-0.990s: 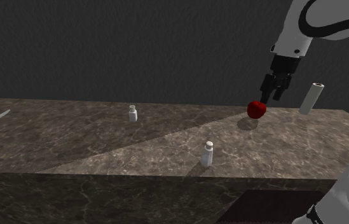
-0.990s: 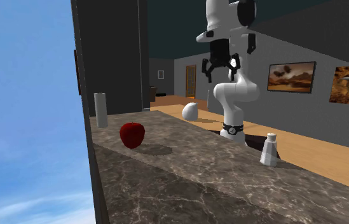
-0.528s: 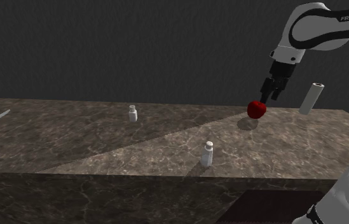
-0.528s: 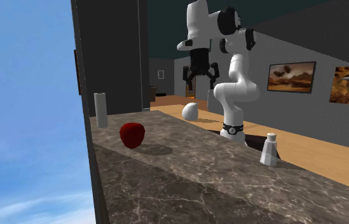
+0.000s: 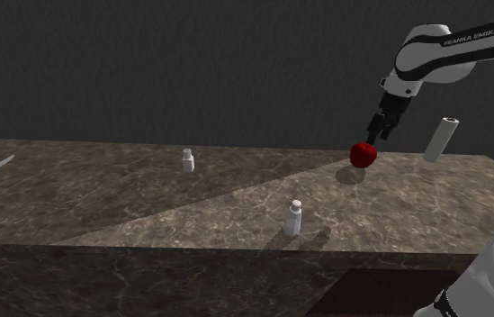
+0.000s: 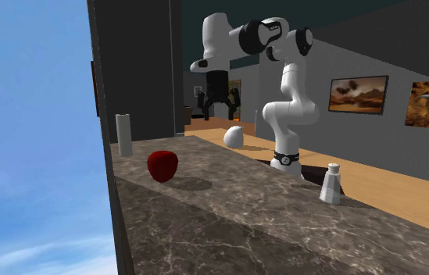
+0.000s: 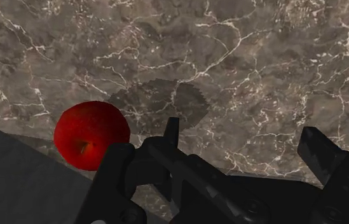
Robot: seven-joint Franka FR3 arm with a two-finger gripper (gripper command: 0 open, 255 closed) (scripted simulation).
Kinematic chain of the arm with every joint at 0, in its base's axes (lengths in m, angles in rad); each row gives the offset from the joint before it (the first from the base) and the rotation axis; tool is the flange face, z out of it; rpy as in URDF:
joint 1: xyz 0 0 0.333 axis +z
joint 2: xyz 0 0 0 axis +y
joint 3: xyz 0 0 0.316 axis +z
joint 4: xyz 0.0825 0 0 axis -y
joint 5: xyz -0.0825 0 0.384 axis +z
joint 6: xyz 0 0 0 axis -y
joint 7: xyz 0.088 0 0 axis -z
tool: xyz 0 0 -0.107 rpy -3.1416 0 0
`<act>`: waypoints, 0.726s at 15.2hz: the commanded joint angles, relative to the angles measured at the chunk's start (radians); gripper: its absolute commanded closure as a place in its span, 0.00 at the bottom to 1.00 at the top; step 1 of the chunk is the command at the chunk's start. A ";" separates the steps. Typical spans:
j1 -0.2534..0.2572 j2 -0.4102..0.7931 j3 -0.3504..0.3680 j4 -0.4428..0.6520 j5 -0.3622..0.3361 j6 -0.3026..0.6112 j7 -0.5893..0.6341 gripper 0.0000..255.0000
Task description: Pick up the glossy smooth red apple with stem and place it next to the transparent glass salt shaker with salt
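Observation:
A glossy red apple (image 5: 363,155) (image 6: 162,166) rests on the dark marble counter (image 5: 146,203), near its far edge. My gripper (image 5: 382,131) (image 6: 217,109) hangs open higher than the apple and short of it, holding nothing. In the wrist view the apple (image 7: 91,134) lies outside the gripper (image 7: 246,149), beside one finger (image 7: 168,136). A white tapered shaker (image 5: 295,219) (image 6: 330,183) stands near the counter's front edge. A smaller white bottle (image 5: 188,160) stands further toward the shoulder view's left. Which of them holds salt I cannot tell.
A tall white cylinder (image 5: 441,139) (image 6: 124,134) stands close to the apple by the counter's far corner. A dark wall (image 5: 191,72) rises behind the counter. In the second exterior view the counter's edge (image 6: 116,203) drops off at the left.
The arm has reached outward, carrying the open gripper from close to my base towards the apple, still short of it. The apple, the shaker and the bottle have not moved.

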 commanded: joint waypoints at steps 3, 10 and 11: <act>0.001 0.126 -0.082 0.075 0.034 0.070 -0.117 0.00; -0.010 0.388 -0.194 0.252 0.196 0.150 -0.343 0.00; -0.017 0.430 -0.203 0.283 0.228 0.155 -0.377 0.00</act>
